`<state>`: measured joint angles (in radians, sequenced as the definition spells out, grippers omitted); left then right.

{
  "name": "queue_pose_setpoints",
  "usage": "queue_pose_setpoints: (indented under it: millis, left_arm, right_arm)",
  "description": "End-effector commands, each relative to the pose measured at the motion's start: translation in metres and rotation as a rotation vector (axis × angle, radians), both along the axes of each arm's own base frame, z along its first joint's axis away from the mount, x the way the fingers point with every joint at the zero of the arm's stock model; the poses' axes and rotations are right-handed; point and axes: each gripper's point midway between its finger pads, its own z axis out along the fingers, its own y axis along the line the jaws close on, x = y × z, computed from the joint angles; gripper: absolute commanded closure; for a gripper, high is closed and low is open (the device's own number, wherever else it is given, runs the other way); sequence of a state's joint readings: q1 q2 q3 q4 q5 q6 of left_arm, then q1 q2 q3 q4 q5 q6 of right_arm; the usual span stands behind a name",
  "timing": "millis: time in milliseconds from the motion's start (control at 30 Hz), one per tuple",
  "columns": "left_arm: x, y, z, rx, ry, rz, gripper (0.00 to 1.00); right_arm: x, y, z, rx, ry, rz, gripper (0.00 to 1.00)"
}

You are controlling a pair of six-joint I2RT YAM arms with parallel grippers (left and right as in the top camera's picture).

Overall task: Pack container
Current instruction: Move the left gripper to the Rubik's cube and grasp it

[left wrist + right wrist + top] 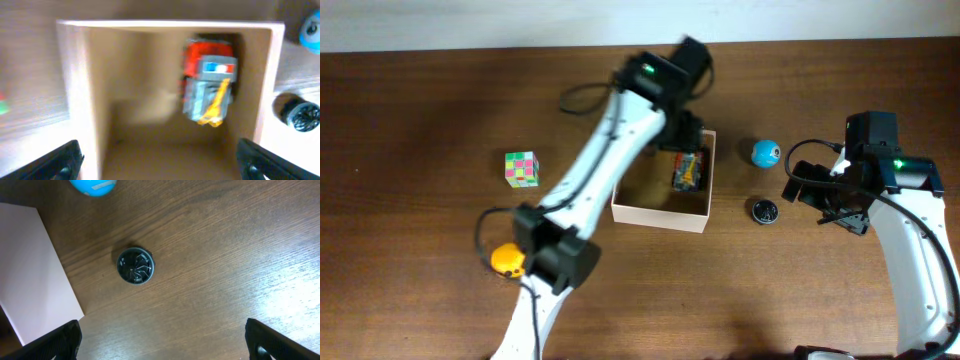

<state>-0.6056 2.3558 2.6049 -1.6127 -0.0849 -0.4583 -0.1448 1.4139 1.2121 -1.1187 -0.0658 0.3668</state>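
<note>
Container [170,24] sits directly beneath my left gripper [160,167], fingers spread and empty, toy truck [207,82] inside ahead of them. Right gripper [165,347] likewise parted, empty; black disc [135,266] lies ahead between its fingers. Risk, I judge: the finger beside the container wall shoves it on descent.

The overhead camera looks straight down on the whole counter [420,120] from high up. The left wrist camera peers close into the box [125,70], which fills its frame. The right wrist camera faces the counter beside it. All three share the dark disc [135,266] and blue ball [92,185].
</note>
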Motion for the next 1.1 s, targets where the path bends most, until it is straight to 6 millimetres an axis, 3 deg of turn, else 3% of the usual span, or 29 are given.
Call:
queue_pose_setpoints:
  millis: [0, 67, 200, 300, 400, 533, 833, 1067]
  left_arm:
    - [0.014, 0.084, 0.082, 0.094, -0.2, 0.092, 0.01]
    - [0.018, 0.105, 0.087, 0.089, -0.185, 0.032, 0.01]
    - [0.029, 0.153, 0.076, 0.036, -0.117, 0.129, 0.01]
    - [0.029, 0.204, 0.046, 0.072, -0.005, 0.233, 0.01]
    - [0.014, 0.232, 0.009, 0.07, 0.145, 0.271, 0.01]
    - [-0.005, 0.253, -0.034, 0.085, 0.289, 0.299, 0.02]
    - [-0.006, 0.278, -0.113, 0.095, 0.322, 0.248, 0.01]
    - [-0.004, 0.282, -0.149, 0.041, 0.297, 0.257, 0.01]
  right_arm:
    - [0.002, -0.007, 0.004, -0.021, -0.008, -0.021, 0.01]
    - [0.002, -0.006, 0.004, -0.02, -0.005, -0.021, 0.01]
    - [0.001, -0.006, 0.004, -0.02, -0.003, -0.021, 0.01]
    - [-0.002, -0.006, 0.003, -0.018, 0.01, -0.021, 0.01]
    - [-0.004, -0.006, 0.002, -0.017, 0.018, -0.021, 0.01]
    - [-0.003, -0.006, 0.002, -0.017, 0.016, -0.021, 0.01]
    - [-0.003, -0.006, 0.002, -0.017, 0.017, -0.021, 0.01]
    - [-0.003, -0.006, 0.002, -0.018, 0.016, -0.022, 0.01]
